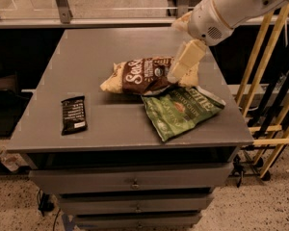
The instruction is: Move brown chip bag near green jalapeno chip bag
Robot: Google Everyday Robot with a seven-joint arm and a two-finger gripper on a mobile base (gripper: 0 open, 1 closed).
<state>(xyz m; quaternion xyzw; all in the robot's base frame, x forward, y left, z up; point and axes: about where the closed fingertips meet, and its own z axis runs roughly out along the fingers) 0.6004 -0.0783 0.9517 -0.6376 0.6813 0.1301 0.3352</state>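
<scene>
- Grey metal table (86,52) carries all the things; below its top sit shut drawers (130,182), and nothing of their insides shows.
- Two bags lie on the right half of the table, and neither shows what it holds.
- The brown chip bag (139,76) is puffy and crinkled, dark brown with tan ends and large white lettering. It lies lengthwise across the table, just right of the middle.
- The green jalapeno chip bag (178,112) lies flat in front of it, towards the front right corner, with its white top edge pointing right.
- The brown bag's lower right edge touches or slightly overlaps the upper edge of the green one.
- The gripper (183,67), cream-coloured, comes down from the white arm (226,8) at the upper right and sits at the right end of the brown bag, covering part of it.
- The gripper is parted, not clamped on the bag.
- A small black wrapped bar (73,114) lies flat near the front left, well apart from both bags.
</scene>
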